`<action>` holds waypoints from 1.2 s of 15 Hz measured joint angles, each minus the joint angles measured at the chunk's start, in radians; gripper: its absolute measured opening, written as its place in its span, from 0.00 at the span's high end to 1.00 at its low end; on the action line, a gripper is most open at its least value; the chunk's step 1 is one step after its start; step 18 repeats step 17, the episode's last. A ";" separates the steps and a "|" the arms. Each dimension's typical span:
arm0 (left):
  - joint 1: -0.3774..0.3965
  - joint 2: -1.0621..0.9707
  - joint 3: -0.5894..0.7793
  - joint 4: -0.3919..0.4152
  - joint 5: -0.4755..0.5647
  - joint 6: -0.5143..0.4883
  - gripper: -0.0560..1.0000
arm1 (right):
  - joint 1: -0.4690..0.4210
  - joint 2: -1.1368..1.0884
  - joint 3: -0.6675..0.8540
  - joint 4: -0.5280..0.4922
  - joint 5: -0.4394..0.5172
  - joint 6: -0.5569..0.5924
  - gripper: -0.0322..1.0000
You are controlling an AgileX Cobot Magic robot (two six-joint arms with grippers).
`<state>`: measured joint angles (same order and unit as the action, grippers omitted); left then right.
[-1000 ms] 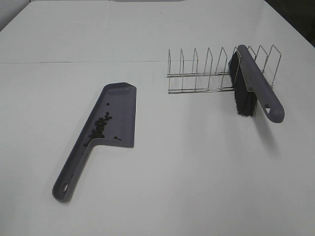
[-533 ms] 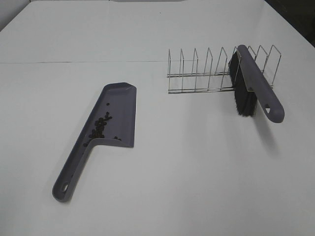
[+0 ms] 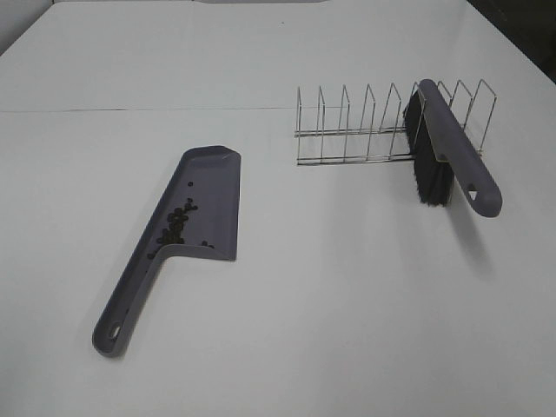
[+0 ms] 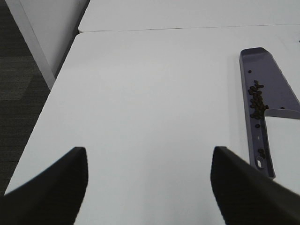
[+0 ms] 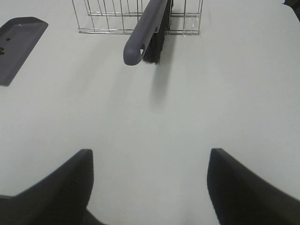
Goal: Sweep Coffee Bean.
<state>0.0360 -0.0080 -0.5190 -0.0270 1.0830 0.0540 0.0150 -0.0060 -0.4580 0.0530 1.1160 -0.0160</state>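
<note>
Nearest the robot, both grippers were seen only in their own wrist views: the left gripper and the right gripper were each spread wide, with nothing held between the dark fingers and only bare white table beneath them. Neither arm was visible in the high view.

Farther out on the left, a grey-purple dustpan was laid flat, its handle pointed toward the robot. The coffee bean cluster was gathered inside the pan along its wall near the handle junction, with a few strays higher up in the tray and near its open lip. No beans could be made out on the table itself.

The beans were judged light, hard and prone to rolling, so they would be better moved by carrying the pan level by its handle than by pinching.

Farthest, on the right, the brush was propped in a wire rack, bristles down.
</note>
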 joint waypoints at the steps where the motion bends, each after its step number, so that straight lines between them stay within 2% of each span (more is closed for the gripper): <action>1: 0.000 0.000 0.000 0.000 0.000 0.000 0.33 | 0.000 0.000 0.000 0.000 0.000 0.000 0.39; 18: 0.000 0.000 0.000 0.000 0.000 0.000 0.33 | 0.000 0.000 0.000 0.001 0.000 0.000 0.39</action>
